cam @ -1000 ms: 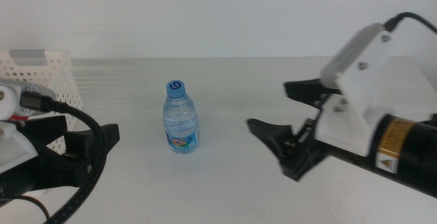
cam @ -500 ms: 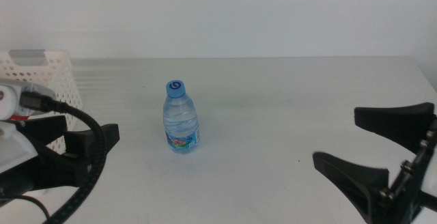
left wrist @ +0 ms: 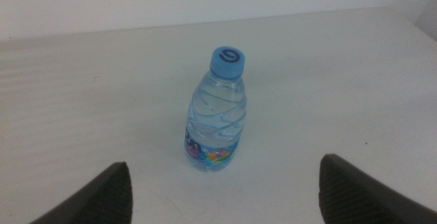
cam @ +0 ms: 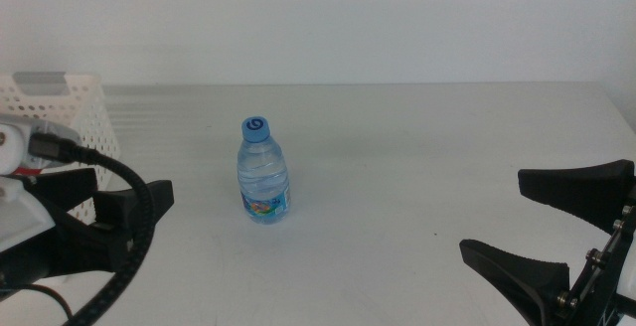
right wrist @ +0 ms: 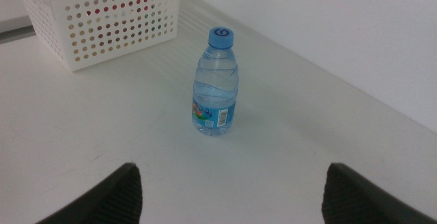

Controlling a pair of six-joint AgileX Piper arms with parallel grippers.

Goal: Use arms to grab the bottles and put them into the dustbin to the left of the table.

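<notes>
A small clear water bottle [cam: 263, 172] with a blue cap stands upright in the middle of the table [cam: 397, 137]. It also shows in the left wrist view [left wrist: 216, 111] and the right wrist view [right wrist: 216, 87]. The white perforated dustbin [cam: 62, 107] stands at the table's left end, and something red shows through its holes [right wrist: 102, 26]. My left gripper [cam: 134, 192] sits open at the lower left, a short way from the bottle, which stands ahead between its jaws. My right gripper [cam: 493, 215] is open and empty at the lower right, far from the bottle.
A thick black cable [cam: 129, 237] loops over the left arm beside the dustbin. Bare tabletop lies between the bottle and the right gripper, and behind it a plain white wall [cam: 318, 18].
My right arm has pulled back to the right and down, from near the bottle to the picture's lower right corner. The bottle and the left arm have not moved.
</notes>
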